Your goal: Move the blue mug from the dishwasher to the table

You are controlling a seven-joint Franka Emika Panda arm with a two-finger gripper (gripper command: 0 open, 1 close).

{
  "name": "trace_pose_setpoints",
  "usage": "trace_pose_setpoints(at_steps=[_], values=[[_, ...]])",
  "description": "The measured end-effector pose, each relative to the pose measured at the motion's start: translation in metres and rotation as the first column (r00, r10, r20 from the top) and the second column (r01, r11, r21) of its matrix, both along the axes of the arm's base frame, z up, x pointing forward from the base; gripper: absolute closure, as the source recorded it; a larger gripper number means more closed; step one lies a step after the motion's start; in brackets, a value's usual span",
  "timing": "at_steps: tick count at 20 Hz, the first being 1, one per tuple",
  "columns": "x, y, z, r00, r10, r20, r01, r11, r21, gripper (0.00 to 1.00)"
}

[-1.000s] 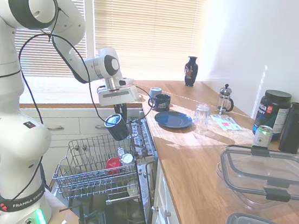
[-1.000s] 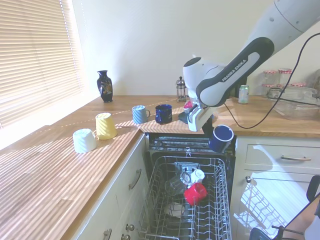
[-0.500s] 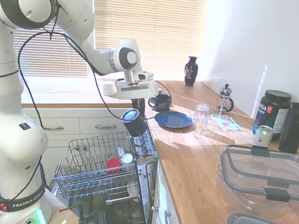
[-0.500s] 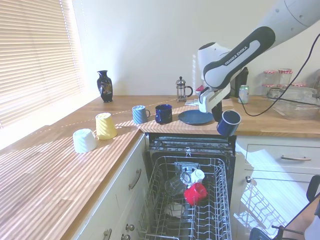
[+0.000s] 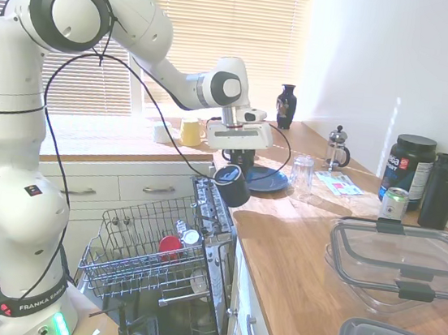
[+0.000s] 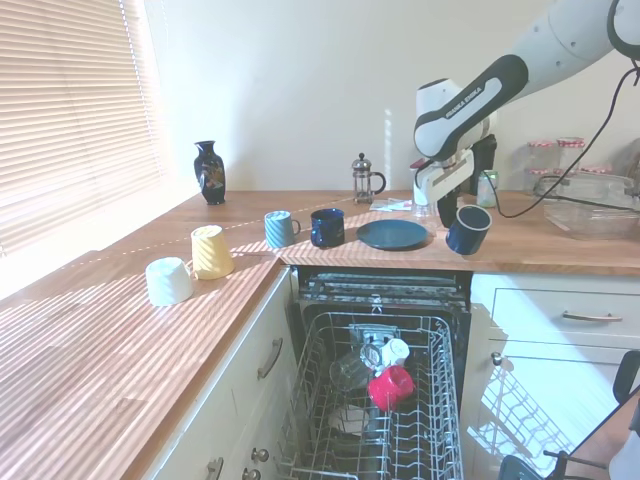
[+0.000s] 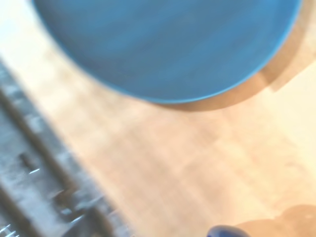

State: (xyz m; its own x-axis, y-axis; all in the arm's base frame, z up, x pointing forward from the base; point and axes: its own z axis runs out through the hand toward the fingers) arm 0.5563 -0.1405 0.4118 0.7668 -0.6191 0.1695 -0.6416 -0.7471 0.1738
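My gripper [image 5: 236, 171] [image 6: 455, 208] is shut on the blue mug [image 5: 233, 187] [image 6: 467, 229], gripping it by the handle. The mug hangs tilted in the air, just above the front edge of the table [image 5: 296, 242] [image 6: 90, 350], next to a blue plate [image 5: 260, 178] [image 6: 393, 234]. The dishwasher [image 5: 149, 248] [image 6: 370, 400] stands open below, its wire rack pulled out. The wrist view shows the plate [image 7: 163, 44], wood grain [image 7: 197, 173], the dishwasher's edge [image 7: 39, 197] and a sliver of the mug's blue rim [image 7: 227, 232].
A red cup [image 5: 169, 246] [image 6: 390, 386] and glassware lie in the rack. On the wood stand a printed dark mug [image 6: 327, 227], a light blue mug [image 6: 280, 228], a yellow mug [image 6: 210, 251], a white cup [image 6: 168, 281], a glass [image 5: 302, 174], a French press [image 5: 337, 149], a vase [image 5: 286, 106] and plastic containers [image 5: 400, 267].
The arm has carried the blue mug up and away from the rack, from above the dishwasher to the counter's edge beside the blue plate. The grip has stayed shut.
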Motion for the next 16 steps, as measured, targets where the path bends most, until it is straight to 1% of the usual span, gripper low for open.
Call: trace_pose_setpoints(at_steps=[12, 16], values=[[0.036, -0.085, -0.014, 1.000, -0.016, -0.022, 0.017, 0.999, 0.044, 1.00], [0.047, -0.106, -0.022, 0.999, -0.015, -0.042, 0.017, 0.999, 0.052, 1.00]])
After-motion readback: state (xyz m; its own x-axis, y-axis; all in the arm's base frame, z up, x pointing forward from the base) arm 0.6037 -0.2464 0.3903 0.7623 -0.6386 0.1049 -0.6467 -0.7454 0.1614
